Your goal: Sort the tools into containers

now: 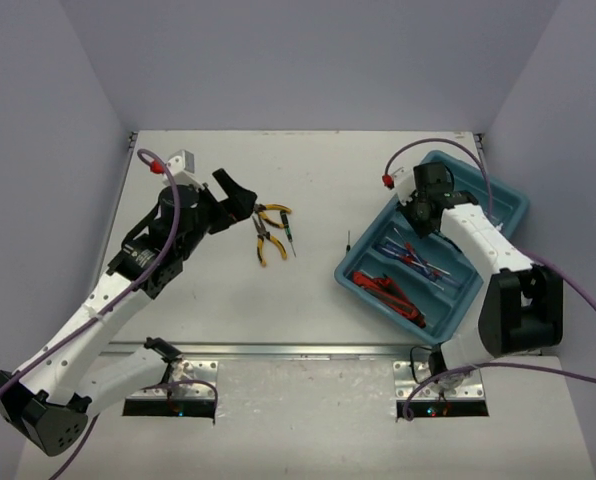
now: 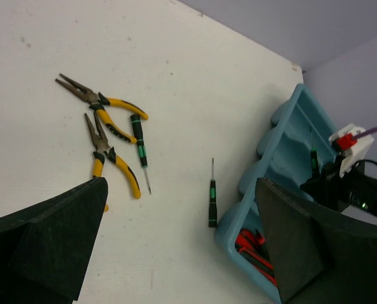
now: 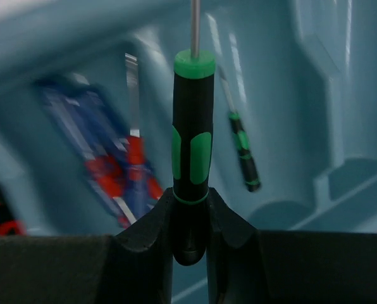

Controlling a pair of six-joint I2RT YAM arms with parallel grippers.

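Note:
My right gripper (image 1: 419,214) hangs over the teal tray (image 1: 502,186), shut on a black-green screwdriver (image 3: 192,152) that points away from it. Below lie blue screwdrivers (image 3: 122,164) and another black-green one (image 3: 242,149) in separate compartments. Red-handled pliers (image 1: 393,292) fill the near compartment. My left gripper (image 2: 181,183) is open and empty above the table, left of two yellow-handled pliers (image 2: 106,104) (image 2: 112,161) and a black-green screwdriver (image 2: 138,142). One more black-green screwdriver (image 2: 212,199) lies just outside the tray's rim (image 2: 283,126).
The loose tools lie on the white table (image 1: 208,290) between the two arms. Purple walls close in the back and both sides. A metal rail (image 1: 298,350) runs along the near edge by the arm bases.

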